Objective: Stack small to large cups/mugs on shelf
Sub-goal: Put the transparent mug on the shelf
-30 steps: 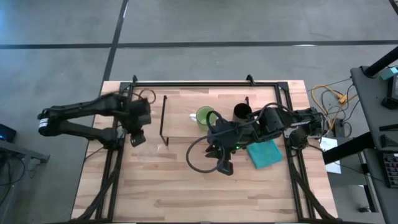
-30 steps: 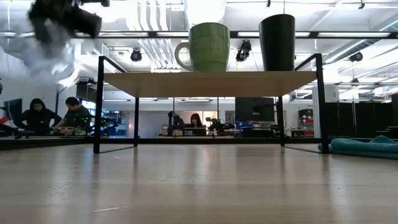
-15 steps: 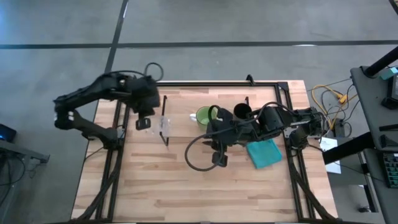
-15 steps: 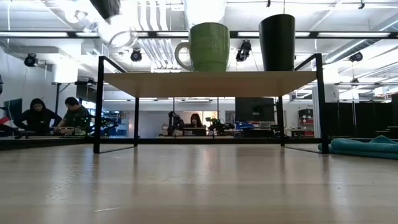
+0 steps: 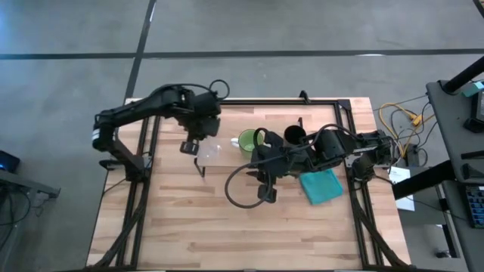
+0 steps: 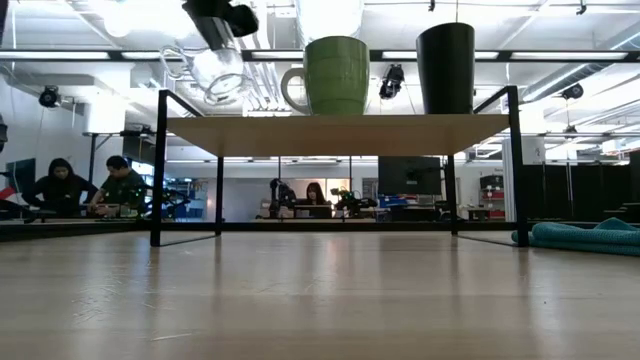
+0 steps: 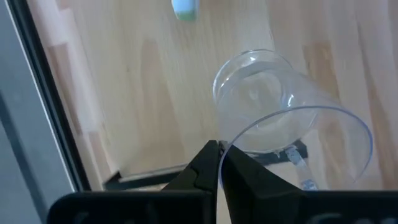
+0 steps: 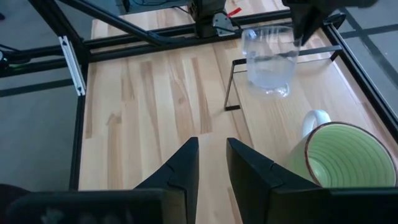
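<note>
Shelf (image 6: 340,124) carries the green mug (image 6: 333,75) at its middle and the black cup (image 6: 446,68) at one end. Your left gripper (image 5: 189,143) pinches the rim of the glass cup (image 6: 215,72), holding it tilted just above the shelf's empty end beside the mug, likely so sizes run small to large. Your right gripper (image 8: 212,160) waits in front of the mug, fingers slightly apart, grasping nothing.

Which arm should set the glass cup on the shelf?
Left. The left gripper is shut on the glass cup's rim, hanging above the shelf's free end beside the green mug. The right gripper is empty.
</note>
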Motion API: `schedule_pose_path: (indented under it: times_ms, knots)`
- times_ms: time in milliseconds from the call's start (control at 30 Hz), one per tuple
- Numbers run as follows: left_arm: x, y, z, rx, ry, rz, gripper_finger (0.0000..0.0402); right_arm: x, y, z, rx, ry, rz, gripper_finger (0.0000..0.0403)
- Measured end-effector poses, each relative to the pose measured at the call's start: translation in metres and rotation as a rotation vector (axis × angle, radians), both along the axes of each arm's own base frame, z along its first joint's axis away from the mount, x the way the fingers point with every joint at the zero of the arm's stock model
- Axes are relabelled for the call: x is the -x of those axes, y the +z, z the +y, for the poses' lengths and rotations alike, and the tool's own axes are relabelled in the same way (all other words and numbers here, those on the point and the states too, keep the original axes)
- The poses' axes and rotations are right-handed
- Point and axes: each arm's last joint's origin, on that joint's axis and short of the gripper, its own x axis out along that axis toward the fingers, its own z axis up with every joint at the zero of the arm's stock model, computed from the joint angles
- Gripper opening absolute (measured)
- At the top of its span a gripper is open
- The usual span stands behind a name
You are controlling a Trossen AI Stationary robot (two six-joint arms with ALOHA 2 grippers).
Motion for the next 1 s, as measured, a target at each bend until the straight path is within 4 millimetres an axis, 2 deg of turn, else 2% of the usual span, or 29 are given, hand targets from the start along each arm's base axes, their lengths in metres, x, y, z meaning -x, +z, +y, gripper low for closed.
schedule_pose_path:
  times_ms: [333, 600, 1000]
  knots:
    - [-0.022, -0.013, 0.010, -0.040, -0.005, 0.067, 0.0000, 0.000, -0.002, 0.000, 0.004, 0.002, 0.007, 0.0077]
    - [-0.028, -0.020, 0.014, -0.071, 0.009, 0.108, 0.0000, 0.000, -0.002, 0.000, 0.006, 0.003, 0.013, 0.0077]
    - [-0.029, -0.021, 0.014, -0.072, 0.017, 0.102, 0.0000, 0.000, -0.002, 0.000, 0.021, 0.016, 0.015, 0.0077]
